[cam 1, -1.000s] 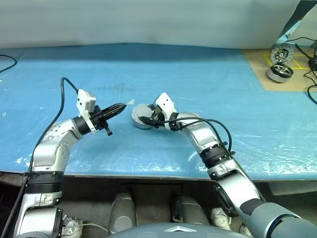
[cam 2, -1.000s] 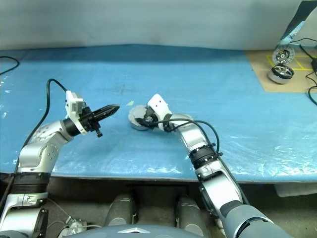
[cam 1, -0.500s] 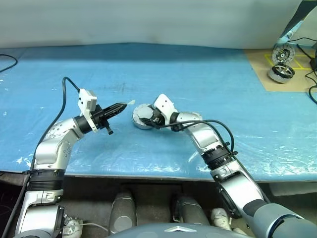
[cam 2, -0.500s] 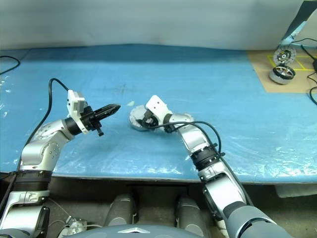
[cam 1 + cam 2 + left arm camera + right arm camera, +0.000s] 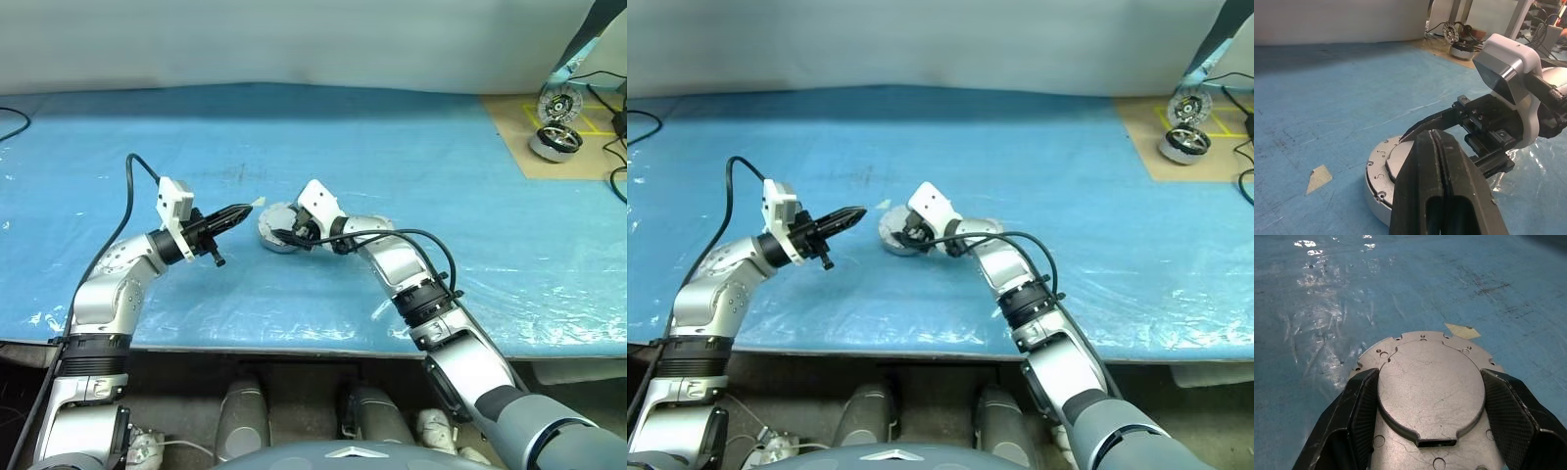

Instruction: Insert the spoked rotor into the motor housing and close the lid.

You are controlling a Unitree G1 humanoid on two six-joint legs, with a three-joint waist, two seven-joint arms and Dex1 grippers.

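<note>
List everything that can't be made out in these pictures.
- Round silver part with a raised plate: its underside and inside are hidden in every view by its own top, so what it is stays open.
- Its near rim: in the left wrist view it is covered by the shut left gripper, in the eye views only its right side is covered, by the right gripper.
- Two small round parts on the brown board: in the eye views they are too small to identify.
</note>
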